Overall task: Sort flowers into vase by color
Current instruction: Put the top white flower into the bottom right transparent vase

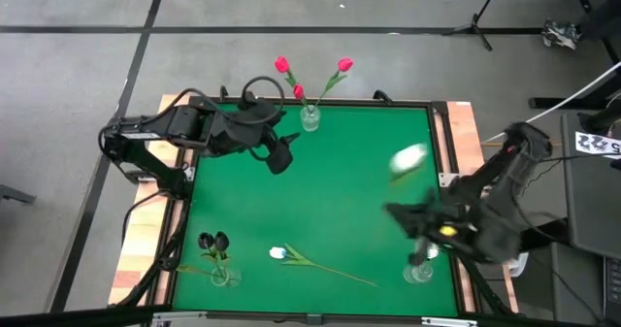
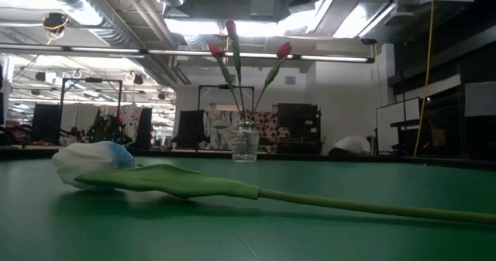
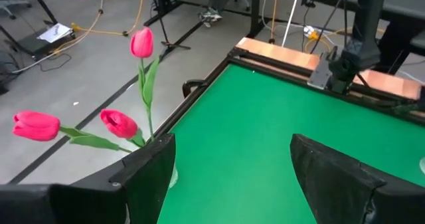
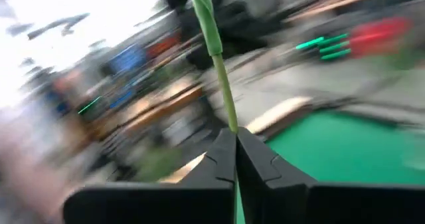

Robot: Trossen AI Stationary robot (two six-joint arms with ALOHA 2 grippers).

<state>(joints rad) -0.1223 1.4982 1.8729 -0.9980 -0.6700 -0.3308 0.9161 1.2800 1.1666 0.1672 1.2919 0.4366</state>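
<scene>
Though blurred, right gripper (image 4: 235, 139) seemingly pinches a green stem (image 4: 217, 44).

Mat centre open; white tulip (image 1: 320, 263) lies across near strip; vases (image 1: 310, 119) at edges.

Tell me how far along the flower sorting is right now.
Partly done. Three pink-red tulips stand in the far vase, and two near-black tulips in the near-left vase. In hand: the right end effector is shut on a white tulip above the near-right vase. Left: another white tulip lies on the table. The left end effector waits open.
</scene>
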